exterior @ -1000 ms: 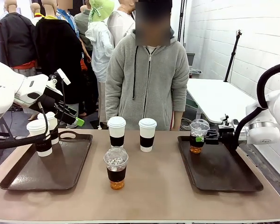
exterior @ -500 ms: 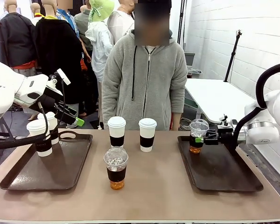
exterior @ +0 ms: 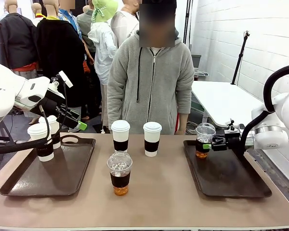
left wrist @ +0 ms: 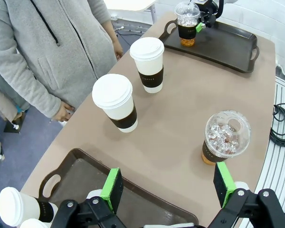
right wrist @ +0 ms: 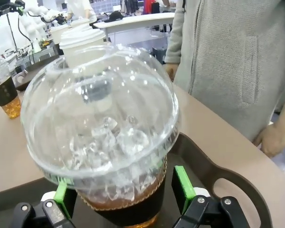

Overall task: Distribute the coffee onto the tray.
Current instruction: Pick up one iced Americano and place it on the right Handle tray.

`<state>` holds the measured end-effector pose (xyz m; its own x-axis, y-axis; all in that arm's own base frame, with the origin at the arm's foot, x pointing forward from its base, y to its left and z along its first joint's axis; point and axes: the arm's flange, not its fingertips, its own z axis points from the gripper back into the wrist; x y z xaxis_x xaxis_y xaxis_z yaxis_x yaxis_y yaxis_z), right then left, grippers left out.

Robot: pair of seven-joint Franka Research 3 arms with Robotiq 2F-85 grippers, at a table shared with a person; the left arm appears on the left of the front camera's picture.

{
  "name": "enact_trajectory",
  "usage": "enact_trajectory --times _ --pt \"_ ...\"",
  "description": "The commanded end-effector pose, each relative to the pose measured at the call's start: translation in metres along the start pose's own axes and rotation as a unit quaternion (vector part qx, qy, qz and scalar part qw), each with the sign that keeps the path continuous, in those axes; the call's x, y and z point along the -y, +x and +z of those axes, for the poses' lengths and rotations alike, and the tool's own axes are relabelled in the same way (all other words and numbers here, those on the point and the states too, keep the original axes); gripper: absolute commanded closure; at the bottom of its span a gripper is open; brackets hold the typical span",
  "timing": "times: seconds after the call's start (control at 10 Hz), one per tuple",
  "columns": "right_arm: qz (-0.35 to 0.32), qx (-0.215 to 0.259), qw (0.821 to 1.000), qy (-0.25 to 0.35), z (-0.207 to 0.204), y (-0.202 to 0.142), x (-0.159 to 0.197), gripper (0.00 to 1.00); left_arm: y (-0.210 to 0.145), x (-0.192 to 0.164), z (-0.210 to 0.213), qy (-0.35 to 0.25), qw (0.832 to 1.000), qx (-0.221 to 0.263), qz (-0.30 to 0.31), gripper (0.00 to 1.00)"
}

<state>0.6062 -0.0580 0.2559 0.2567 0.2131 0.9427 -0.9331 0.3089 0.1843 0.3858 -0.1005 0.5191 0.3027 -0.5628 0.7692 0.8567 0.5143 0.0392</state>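
Observation:
A clear dome-lidded cup of amber coffee (exterior: 204,138) (right wrist: 99,118) stands upright at the far left corner of the right tray (exterior: 231,179). My right gripper (exterior: 208,145) (right wrist: 122,190) is open around its dark sleeve, with a green pad a little off each side. Two white lidded cups (exterior: 120,135) (exterior: 152,138) stand mid-table at the far side. A second clear cup (exterior: 119,172) (left wrist: 225,140) stands nearer. Two more white cups (exterior: 41,140) (exterior: 53,126) stand on the left tray (exterior: 48,179). My left gripper (exterior: 73,120) (left wrist: 168,187) hangs open and empty above that tray's far end.
A person in a grey hoodie (exterior: 151,82) stands at the table's far edge behind the two white cups, arms down, one hand (right wrist: 273,137) close to the right tray's handle. A white table (exterior: 226,101) stands behind at the right.
My right gripper's jaws have opened off the clear cup on the right tray, and the cup stays standing. The left arm and the other cups have not moved.

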Motion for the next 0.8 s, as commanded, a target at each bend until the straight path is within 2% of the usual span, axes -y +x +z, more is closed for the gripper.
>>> enact_trajectory --times 0.0,0.7 --pt "-0.016 -0.015 1.0 -0.01 0.008 -0.001 -0.012 0.0 -0.002 -0.004 -0.002 -0.006 1.0 0.009 -0.009 0.0" --pt "-0.027 -0.008 0.998 -0.049 0.054 -0.02 -0.038 0.0 -0.002 -0.004 -0.002 -0.006 1.0 0.009 -0.009 0.0"
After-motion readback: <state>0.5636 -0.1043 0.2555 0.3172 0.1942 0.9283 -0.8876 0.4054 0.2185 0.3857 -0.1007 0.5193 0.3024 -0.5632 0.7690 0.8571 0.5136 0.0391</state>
